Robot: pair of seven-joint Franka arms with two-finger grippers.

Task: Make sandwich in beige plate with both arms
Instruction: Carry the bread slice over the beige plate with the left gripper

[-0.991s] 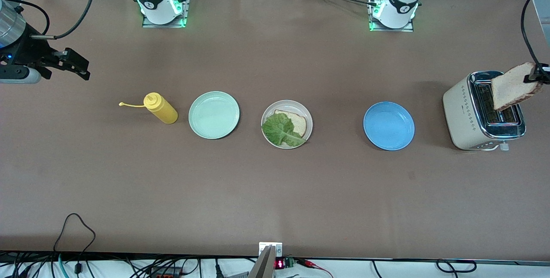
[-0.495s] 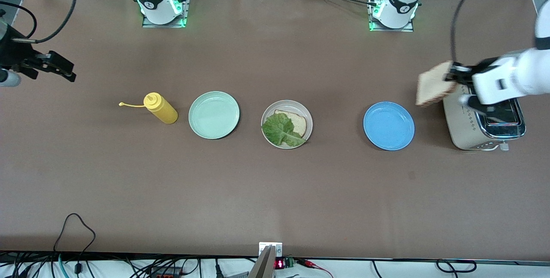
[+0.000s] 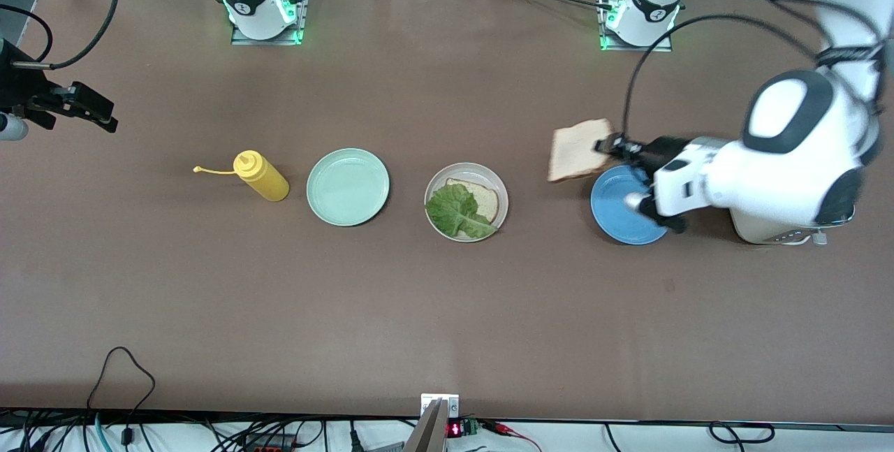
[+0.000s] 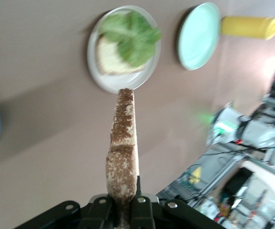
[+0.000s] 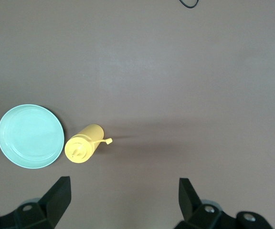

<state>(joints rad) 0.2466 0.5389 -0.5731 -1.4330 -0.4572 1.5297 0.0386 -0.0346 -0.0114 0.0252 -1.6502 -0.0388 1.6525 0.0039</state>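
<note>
The right gripper (image 3: 98, 111) waits over the table's right-arm end, jaws spread wide and empty. On the beige plate (image 3: 436, 183) lie a bread slice (image 3: 485, 200) and lettuce (image 3: 455, 211). The left gripper (image 3: 606, 146), reaching at a slant over the blue plate (image 3: 618, 218), pinches a second bread slice (image 3: 578, 149) by its edge, its length pointing toward the beige plate.

Table (image 3: 419, 312): matt brown, smooth. Plates (image 3: 348, 187): smooth, faint sheen. Bottle (image 3: 261, 175): glossy yellow plastic. Bread slice (image 3: 578, 149): porous, rough crust. Lettuce (image 3: 457, 211): ruffled. Arm shells (image 3: 789, 158): glossy white plastic.
</note>
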